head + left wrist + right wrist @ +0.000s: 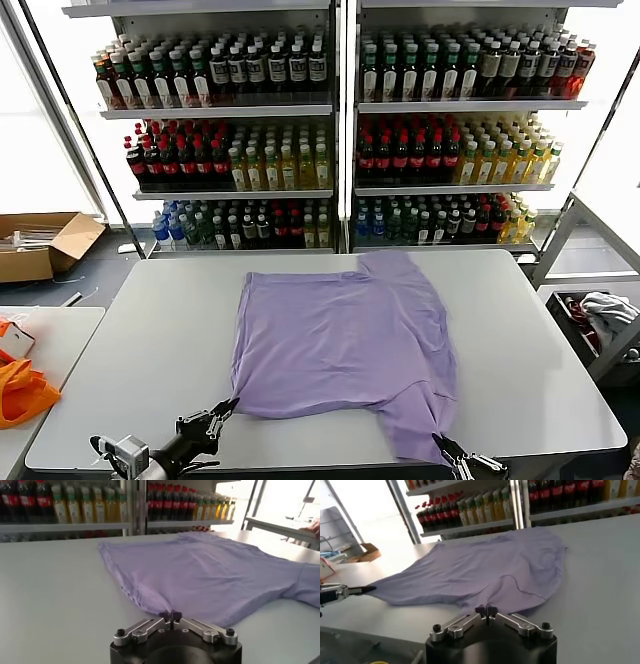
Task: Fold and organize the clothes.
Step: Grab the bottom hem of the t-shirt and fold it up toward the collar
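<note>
The lavender T-shirt (340, 340) lies spread on the grey table (530, 360), plain side up, with one sleeve toward the shelves and one toward the near right. My left gripper (230, 405) is at the near-left corner of the shirt, low over the table, shut on that corner (170, 615). The corner tapers to its tip in the right wrist view (370, 588). My right gripper (438, 440) is at the near-right edge by the sleeve, shut on the fabric's edge (486, 611). The shirt also shows in the left wrist view (210, 575) and the right wrist view (485, 565).
Shelves of bottles (330, 130) stand behind the table. A side table at the left holds orange fabric (20, 390). A cardboard box (40, 245) lies on the floor at the far left. A bin with cloth (600, 320) stands at the right.
</note>
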